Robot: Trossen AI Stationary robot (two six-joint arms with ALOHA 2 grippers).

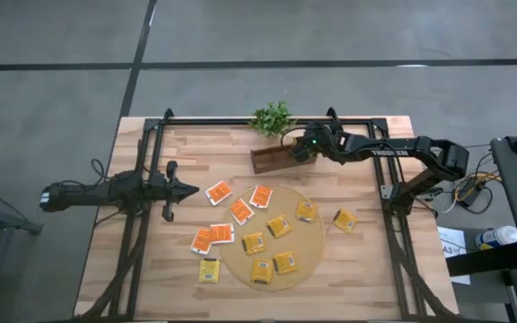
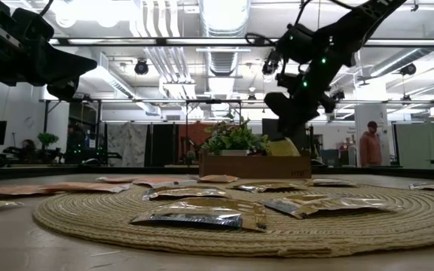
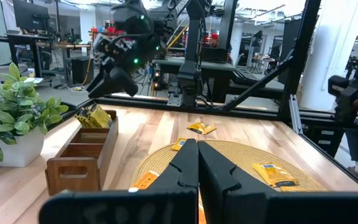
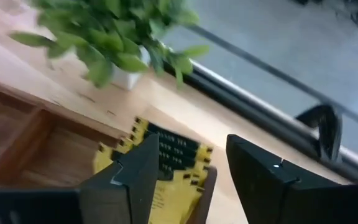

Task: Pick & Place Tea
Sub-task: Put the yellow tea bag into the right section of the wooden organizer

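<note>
I see the right gripper (image 4: 188,177) over the wooden box's (image 1: 272,160) end compartment near the counter's (image 1: 366,278) far edge, fingers apart astride an upright yellow packet (image 4: 166,168) inside. Left gripper (image 1: 189,189), fingers closed, hovers clear of the mat (image 1: 317,238). I count seven yellow packets lying flat, five orange-red packets (image 1: 218,191). One plant (image 1: 272,117).
</note>
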